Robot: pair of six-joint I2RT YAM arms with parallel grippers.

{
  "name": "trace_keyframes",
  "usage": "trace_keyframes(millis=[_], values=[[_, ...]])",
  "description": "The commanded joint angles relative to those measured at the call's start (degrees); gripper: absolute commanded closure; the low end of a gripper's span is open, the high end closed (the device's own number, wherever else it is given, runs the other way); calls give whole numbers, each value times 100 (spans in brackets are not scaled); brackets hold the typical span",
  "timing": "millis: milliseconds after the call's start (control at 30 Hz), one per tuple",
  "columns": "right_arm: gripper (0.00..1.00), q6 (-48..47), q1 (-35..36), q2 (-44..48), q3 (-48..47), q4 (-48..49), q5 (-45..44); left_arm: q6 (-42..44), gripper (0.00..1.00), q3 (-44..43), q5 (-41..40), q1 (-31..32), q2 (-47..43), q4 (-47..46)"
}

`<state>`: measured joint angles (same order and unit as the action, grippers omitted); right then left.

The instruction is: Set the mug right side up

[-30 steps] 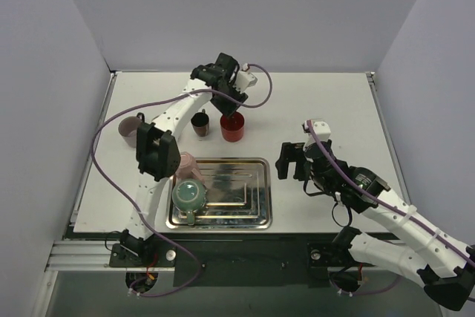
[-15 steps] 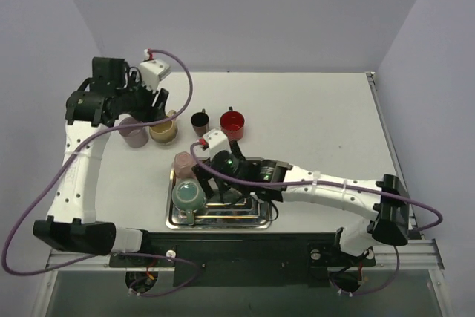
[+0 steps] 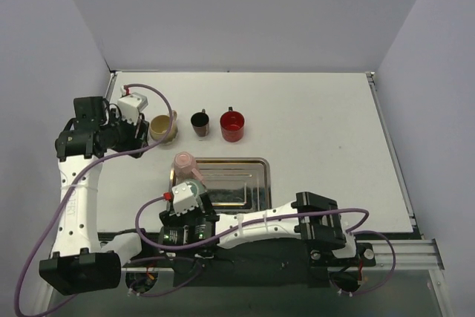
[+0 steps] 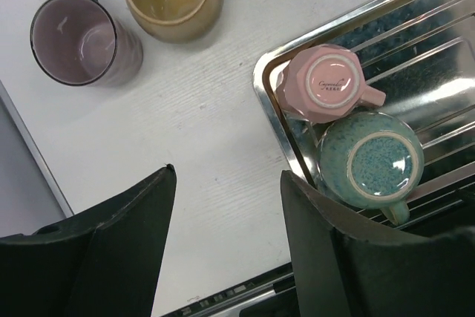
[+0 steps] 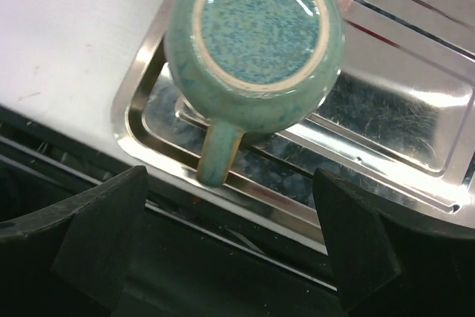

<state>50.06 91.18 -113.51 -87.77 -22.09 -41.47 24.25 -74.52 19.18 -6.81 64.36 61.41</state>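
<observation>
We hover the right gripper (image 5: 226, 213), fingers spread and empty, above the teal speckled ceramic mug (image 5: 256, 35), base-up in the shiny steel tray's (image 5: 415, 146) near-left corner; we judge this the approach; next comes descending and clamping its body; the left gripper (image 4: 226, 191) hangs open, empty.

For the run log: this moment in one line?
right claw: open over teal mug | teal mug: upside down in tray | left claw: open, empty
</observation>
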Motion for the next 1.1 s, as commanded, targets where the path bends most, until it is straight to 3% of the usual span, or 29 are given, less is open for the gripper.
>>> trace_keyframes(millis=[0,167,367,500,533,567,633,867,1000,1067], values=[[18,1109,-205,-91,-101,-507,-748,36,31,78,630,-13,-389,-419],[26,1137,-416,-592,-100,-200,-266,88,31,148,561,-14,-696,-437],[31,1295,-645,-444,461,116,-28,238,31,140,508,-13,-793,-340],[60,1138,-680,-233,892,397,86,255,31,210,569,-13,-802,-384],[73,1085,-680,-180,919,407,122,247,31,210,595,-22,-785,-384],[77,919,-663,-154,919,407,139,282,31,219,691,-22,-776,-349],[98,708,-654,-66,963,407,227,396,31,210,911,-5,-749,-244],[100,216,-776,1258,1753,521,911,1097,31,-140,1431,179,-548,396],[100,-198,-838,2383,2105,512,1422,1949,31,-712,1115,628,-468,776],[100,-347,-926,2980,2290,512,1677,2310,31,-932,878,1250,-599,776]])
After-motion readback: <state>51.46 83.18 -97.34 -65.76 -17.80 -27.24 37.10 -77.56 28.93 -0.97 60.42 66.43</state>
